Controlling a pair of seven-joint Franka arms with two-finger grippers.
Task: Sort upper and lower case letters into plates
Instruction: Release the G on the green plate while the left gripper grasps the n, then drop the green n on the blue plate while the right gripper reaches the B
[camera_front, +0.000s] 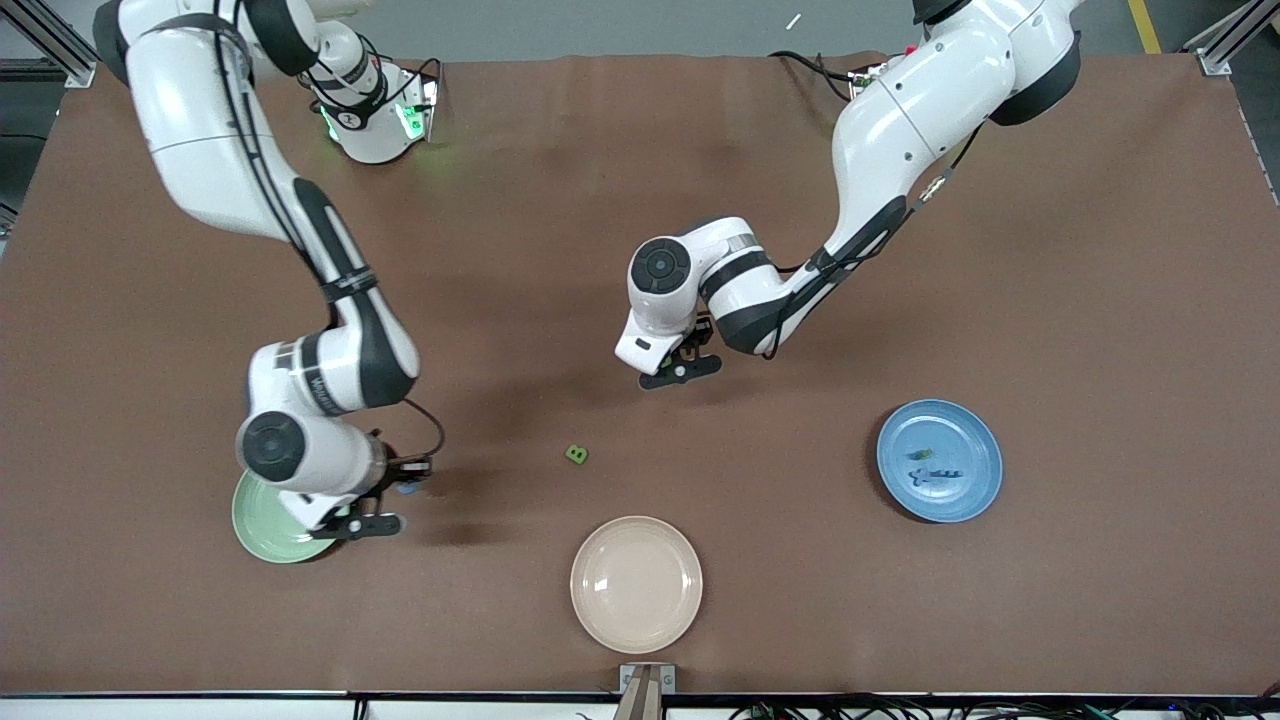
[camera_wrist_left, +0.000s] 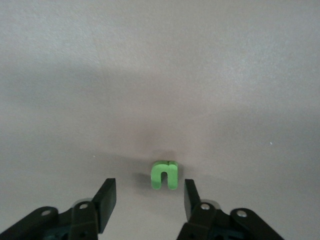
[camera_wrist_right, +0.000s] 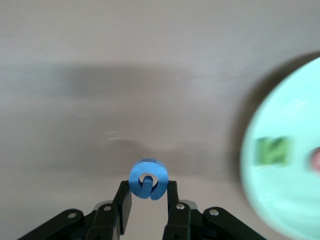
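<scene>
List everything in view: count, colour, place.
Mint plate: 1, pale green, right arm's end; green letter in it, something pink beside that.
Blue plate: 1, left arm's end, small letters inside.
Beige plate: 1, nearest the front camera, middle.
Green B: 1, on the table, farther than the beige plate.
Green u: 1, on the table.
Blue letter: 1, held.
Right gripper: shut on the blue letter, beside the mint plate.
Left gripper: open, around the green u.

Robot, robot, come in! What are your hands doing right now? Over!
Right gripper shut on blue letter, beside mint plate. Left gripper open around green letter. Nothing blocking.
</scene>
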